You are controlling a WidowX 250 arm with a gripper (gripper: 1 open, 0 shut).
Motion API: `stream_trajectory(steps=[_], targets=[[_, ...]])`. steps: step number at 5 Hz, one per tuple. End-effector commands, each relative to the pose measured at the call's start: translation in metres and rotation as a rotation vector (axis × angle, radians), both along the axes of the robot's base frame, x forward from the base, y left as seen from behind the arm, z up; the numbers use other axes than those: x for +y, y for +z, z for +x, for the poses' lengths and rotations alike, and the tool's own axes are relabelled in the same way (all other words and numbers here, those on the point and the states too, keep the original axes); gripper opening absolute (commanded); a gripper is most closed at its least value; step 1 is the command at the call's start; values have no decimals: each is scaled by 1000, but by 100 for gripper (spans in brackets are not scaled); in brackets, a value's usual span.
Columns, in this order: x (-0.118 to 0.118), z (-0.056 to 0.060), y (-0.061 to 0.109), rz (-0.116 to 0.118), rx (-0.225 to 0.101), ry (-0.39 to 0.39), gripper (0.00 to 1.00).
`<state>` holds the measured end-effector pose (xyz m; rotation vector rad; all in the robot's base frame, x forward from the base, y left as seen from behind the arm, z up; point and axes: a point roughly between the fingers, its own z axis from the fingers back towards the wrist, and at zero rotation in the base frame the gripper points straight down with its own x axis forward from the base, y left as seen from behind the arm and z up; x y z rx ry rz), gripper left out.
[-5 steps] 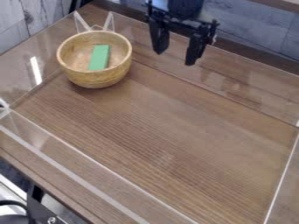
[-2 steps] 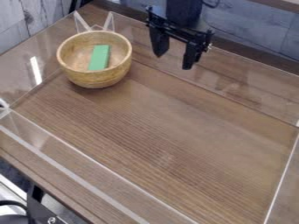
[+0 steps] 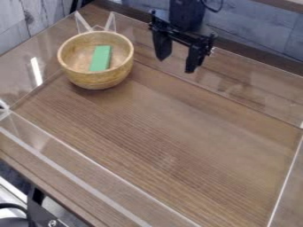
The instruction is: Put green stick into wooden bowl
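Observation:
The wooden bowl (image 3: 96,60) stands at the far left of the table, round and light tan. Inside it lies the green stick (image 3: 99,58), a flat bright green block resting tilted on the bowl's paler floor. My gripper (image 3: 176,55) hangs to the right of the bowl, above the far part of the table, pointing down. Its two black fingers (image 3: 157,44) stand apart with nothing between them, so it is open. A clear gap separates it from the bowl.
A low clear plastic wall (image 3: 35,146) runs around the wooden tabletop (image 3: 178,133). A grey tiled wall (image 3: 254,22) rises behind the arm. Dark cables (image 3: 18,213) lie off the table at the bottom left.

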<state>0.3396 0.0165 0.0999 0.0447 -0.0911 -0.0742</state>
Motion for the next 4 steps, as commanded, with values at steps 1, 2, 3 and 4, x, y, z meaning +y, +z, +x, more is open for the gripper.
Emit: stream_trajectory(steps=[1,2,3,4], targets=[[-2,12,28,-7,-70,17,100],[-3,5,26,-14,-74,73,100],[-2,0,24,-19,-81,123,100],[-8,3,24,-21,-93,156,100]])
